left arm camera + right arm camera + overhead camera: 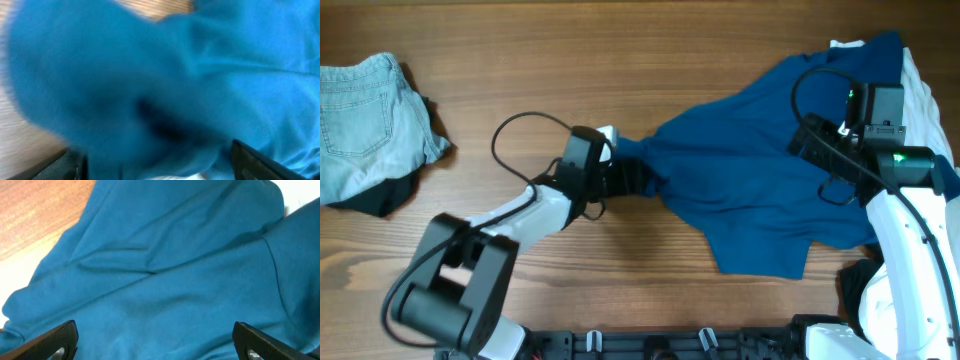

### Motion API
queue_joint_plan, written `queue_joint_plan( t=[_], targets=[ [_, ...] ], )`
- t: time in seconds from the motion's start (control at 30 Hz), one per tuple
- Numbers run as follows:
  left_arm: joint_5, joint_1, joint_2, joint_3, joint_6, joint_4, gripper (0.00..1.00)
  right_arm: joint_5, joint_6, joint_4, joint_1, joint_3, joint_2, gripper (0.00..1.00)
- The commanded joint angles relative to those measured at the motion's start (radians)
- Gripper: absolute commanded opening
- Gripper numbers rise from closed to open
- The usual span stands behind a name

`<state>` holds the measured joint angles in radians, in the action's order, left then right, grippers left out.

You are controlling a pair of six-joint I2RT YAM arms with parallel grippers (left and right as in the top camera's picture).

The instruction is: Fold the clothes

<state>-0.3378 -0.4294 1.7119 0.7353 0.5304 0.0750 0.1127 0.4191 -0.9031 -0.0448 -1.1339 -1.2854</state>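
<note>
The deep-blue T-shirt lies crumpled on the right half of the wooden table, drawn out to a point at its left end. My left gripper is at that point. In the left wrist view its fingers stand wide apart with bunched blue fabric between them, and the view is blurred. My right gripper is over the shirt's upper right part. In the right wrist view its fingers are open well above the flat blue cloth.
A pale-blue denim piece lies at the far left on a black garment. A white garment shows under the shirt at the right edge. Another black garment lies by the right arm's base.
</note>
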Motion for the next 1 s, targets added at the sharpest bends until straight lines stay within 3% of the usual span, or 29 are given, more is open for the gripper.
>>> queue_joint_plan(
  t=[0.0, 0.03, 0.17, 0.23, 0.3, 0.33, 0.37, 0.43, 0.6, 0.67, 0.8, 0.93, 0.97],
  targets=[
    [-0.002, -0.013, 0.076, -0.015, -0.004, 0.103, 0.15, -0.008, 0.01, -0.013, -0.003, -0.001, 0.005, 1.0],
    [-0.002, 0.008, 0.064, -0.015, -0.005, 0.127, 0.04, -0.008, 0.01, -0.018, -0.003, -0.001, 0.005, 1.0],
    [-0.002, 0.242, -0.098, 0.003, -0.027, 0.123, 0.04, -0.008, 0.007, -0.018, -0.003, -0.001, 0.005, 1.0],
    [0.014, 0.41, -0.18, 0.063, -0.085, 0.124, 0.04, -0.008, 0.007, -0.018, -0.003, -0.001, 0.005, 1.0],
    [0.031, 0.602, -0.197, 0.178, -0.071, 0.112, 0.04, -0.008, 0.007, -0.016, -0.003, -0.001, 0.005, 1.0],
    [-0.023, 0.669, -0.193, 0.223, -0.061, 0.082, 0.17, -0.008, 0.006, -0.016, -0.003, -0.001, 0.005, 1.0],
    [-0.082, 0.718, -0.193, 0.241, -0.05, 0.055, 1.0, -0.008, 0.006, -0.017, -0.003, -0.001, 0.005, 1.0],
    [-0.198, 0.761, -0.193, 0.241, -0.051, -0.08, 1.0, -0.008, 0.006, -0.017, -0.003, -0.001, 0.002, 1.0],
    [-0.216, 0.657, -0.177, 0.218, -0.051, -0.788, 1.0, -0.008, 0.002, -0.018, -0.003, 0.002, 0.0, 1.0],
    [-0.211, 0.562, -0.174, 0.148, -0.051, -0.785, 1.0, -0.008, 0.002, -0.018, -0.003, 0.002, 0.0, 1.0],
    [-0.109, 0.406, -0.172, 0.026, 0.04, -0.603, 1.0, -0.008, 0.002, -0.026, -0.003, 0.002, 0.0, 1.0],
    [0.015, 0.282, -0.172, -0.032, 0.176, -0.484, 0.92, -0.008, 0.003, -0.03, -0.003, 0.002, 0.0, 1.0],
    [0.033, 0.256, -0.172, -0.032, 0.208, -0.474, 0.83, -0.008, 0.003, -0.03, -0.003, 0.002, 0.0, 1.0]
  ],
)
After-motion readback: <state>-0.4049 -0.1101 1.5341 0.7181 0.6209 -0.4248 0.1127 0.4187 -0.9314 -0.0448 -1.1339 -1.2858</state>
